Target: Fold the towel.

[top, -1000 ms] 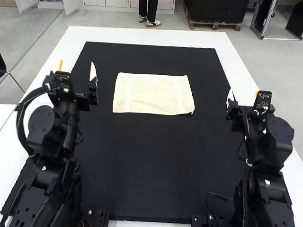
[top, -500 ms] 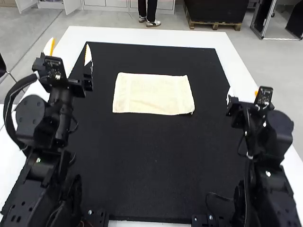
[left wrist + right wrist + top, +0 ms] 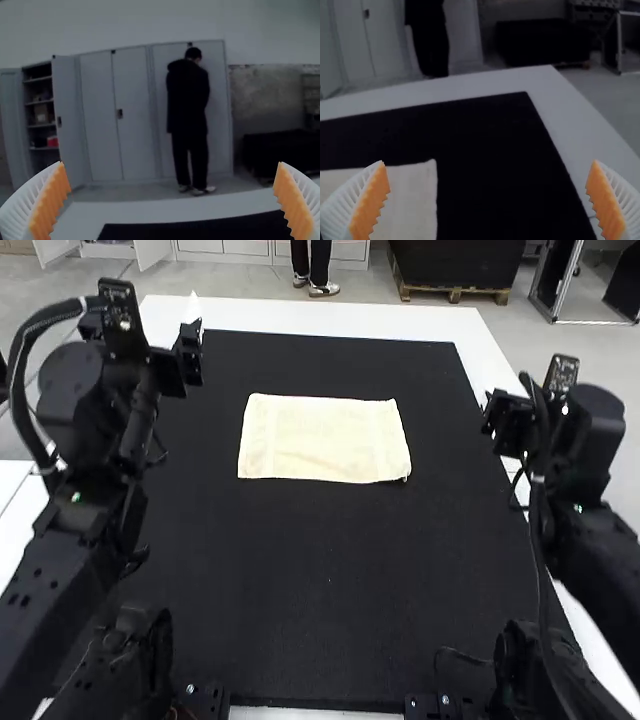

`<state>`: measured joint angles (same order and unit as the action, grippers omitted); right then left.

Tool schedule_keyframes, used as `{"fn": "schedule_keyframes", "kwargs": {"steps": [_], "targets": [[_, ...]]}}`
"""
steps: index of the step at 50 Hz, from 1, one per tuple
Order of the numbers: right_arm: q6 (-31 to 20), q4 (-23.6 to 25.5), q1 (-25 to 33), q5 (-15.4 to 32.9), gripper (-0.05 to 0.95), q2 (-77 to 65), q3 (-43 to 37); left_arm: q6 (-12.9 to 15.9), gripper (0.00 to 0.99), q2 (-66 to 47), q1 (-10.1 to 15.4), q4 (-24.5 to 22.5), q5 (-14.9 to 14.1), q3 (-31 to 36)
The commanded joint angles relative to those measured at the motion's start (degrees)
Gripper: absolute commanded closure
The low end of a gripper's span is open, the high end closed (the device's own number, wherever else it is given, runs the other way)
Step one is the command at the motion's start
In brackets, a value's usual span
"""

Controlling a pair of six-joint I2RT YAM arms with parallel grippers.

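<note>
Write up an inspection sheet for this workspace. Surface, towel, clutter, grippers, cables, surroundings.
Surface: matte black rectangular mat on a white table; lies flat.
Job's things: cream rectangular cloth towel, spread flat on the mat, near right corner slightly uneven; layer count can't be told.
Clutter: nothing seen.
Left gripper: white ribbed fingers, orange pads, open, holding nothing.
Right gripper: same type, open, holding nothing.
Cables: thick black cable loops out beside the left arm; thin black cable at the mat's near right.
Surroundings: white table margin beyond the mat's far edge.
</note>
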<state>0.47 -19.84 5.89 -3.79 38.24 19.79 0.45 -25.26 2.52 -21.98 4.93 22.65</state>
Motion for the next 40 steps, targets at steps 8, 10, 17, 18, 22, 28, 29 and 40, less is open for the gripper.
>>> {"fn": "schedule_keyframes", "kwargs": {"steps": [8, 10, 17, 18, 22, 28, 29, 40], "targets": [[0.85, 4.63, -1.67, 2.21, -0.01, 13.35, 11.94, -5.37, 0.038, -10.25, -0.33, 2.03, 1.22, 6.35], [0.85, 5.25, -2.20, 2.47, -0.01, 15.20, 13.52, -6.42, 0.036, -12.63, -0.42, 2.64, 1.22, 7.40], [0.94, 7.53, -5.36, 4.50, -0.01, 21.44, 18.62, -7.66, 0.036, -16.76, -2.17, 2.82, 1.14, 9.16], [0.94, 7.53, -5.98, 4.76, -0.01, 22.14, 19.23, -7.66, 0.036, -17.11, -2.17, 2.90, 1.14, 9.25], [0.85, 7.53, -8.26, 5.55, -0.01, 24.52, 20.90, -7.83, 0.036, -18.95, -1.73, 4.05, 1.14, 9.60], [2.69, 7.62, -10.99, 6.96, -0.01, 29.17, 24.24, -7.83, 0.036, -22.03, -0.68, 5.45, 1.14, 10.39], [3.31, 7.62, -11.16, 7.04, -0.01, 29.88, 24.68, -7.74, 0.038, -22.64, -0.50, 5.54, 1.05, 10.57], [9.37, 8.59, -12.04, 8.19, -0.01, 37.35, 29.69, -7.74, 0.036, -30.47, 0.73, 3.26, 0.61, 13.38]]}}
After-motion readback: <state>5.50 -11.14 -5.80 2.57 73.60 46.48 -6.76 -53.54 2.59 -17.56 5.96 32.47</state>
